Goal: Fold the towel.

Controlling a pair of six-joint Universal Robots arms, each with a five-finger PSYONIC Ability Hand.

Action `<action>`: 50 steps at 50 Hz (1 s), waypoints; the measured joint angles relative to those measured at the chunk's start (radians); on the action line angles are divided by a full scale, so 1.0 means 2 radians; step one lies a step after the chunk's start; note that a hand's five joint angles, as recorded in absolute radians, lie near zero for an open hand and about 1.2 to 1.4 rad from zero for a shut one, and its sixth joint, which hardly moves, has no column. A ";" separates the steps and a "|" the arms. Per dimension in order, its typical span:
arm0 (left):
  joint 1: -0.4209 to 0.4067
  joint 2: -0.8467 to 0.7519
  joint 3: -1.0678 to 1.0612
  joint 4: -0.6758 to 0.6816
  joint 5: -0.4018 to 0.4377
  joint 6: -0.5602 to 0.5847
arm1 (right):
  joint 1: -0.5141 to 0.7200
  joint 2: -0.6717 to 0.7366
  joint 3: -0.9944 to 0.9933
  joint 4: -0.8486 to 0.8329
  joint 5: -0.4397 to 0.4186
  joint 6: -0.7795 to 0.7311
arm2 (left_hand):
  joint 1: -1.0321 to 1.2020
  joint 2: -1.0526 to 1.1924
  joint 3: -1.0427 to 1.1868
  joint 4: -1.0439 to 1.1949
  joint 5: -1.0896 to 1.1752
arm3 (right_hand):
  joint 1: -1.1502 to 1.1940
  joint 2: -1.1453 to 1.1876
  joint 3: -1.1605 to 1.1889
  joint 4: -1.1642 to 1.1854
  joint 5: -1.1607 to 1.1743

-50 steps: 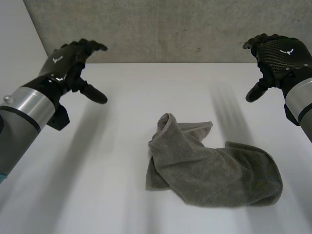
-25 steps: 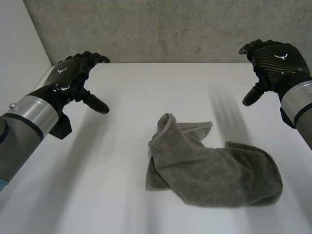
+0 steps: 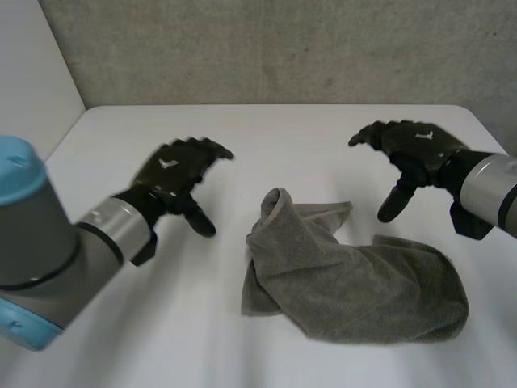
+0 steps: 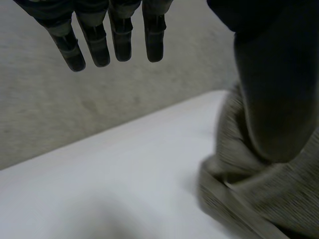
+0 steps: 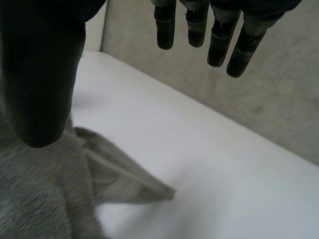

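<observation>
Left hand (image 3: 174, 170): open, fingers spread, empty, near the towel's 10 o'clock. Towel (image 3: 347, 279): crumpled heap on the table (image 3: 283, 129), from centre toward 4 o'clock, with a raised peak at its own 11 o'clock. Right hand (image 3: 412, 149): open, empty, at the towel's 1 o'clock. Risk: bunched layers hide the corners, so a grab may catch two plies and fold crooked.

Robot hand (image 5: 41, 74) splayed, crumpled towel (image 5: 45, 199) below
</observation>
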 measured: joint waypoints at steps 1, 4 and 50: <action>-0.008 -0.009 0.002 0.000 0.000 0.009 | 0.000 0.007 0.001 0.001 -0.005 -0.004 | 0.000 0.000 0.000 0.000 0.000 | 0.000 0.000 0.000 0.000 0.000; -0.026 -0.031 0.009 -0.001 -0.001 0.024 | 0.005 0.025 0.004 0.001 -0.012 -0.017 | 0.000 0.000 0.000 0.000 0.000 | 0.000 0.000 0.000 0.000 0.000; -0.054 -0.071 0.070 -0.018 -0.005 0.021 | 0.065 0.059 0.006 -0.188 -0.038 0.081 | 0.496 0.529 0.000 0.000 0.544 | 0.520 0.512 0.000 0.000 0.523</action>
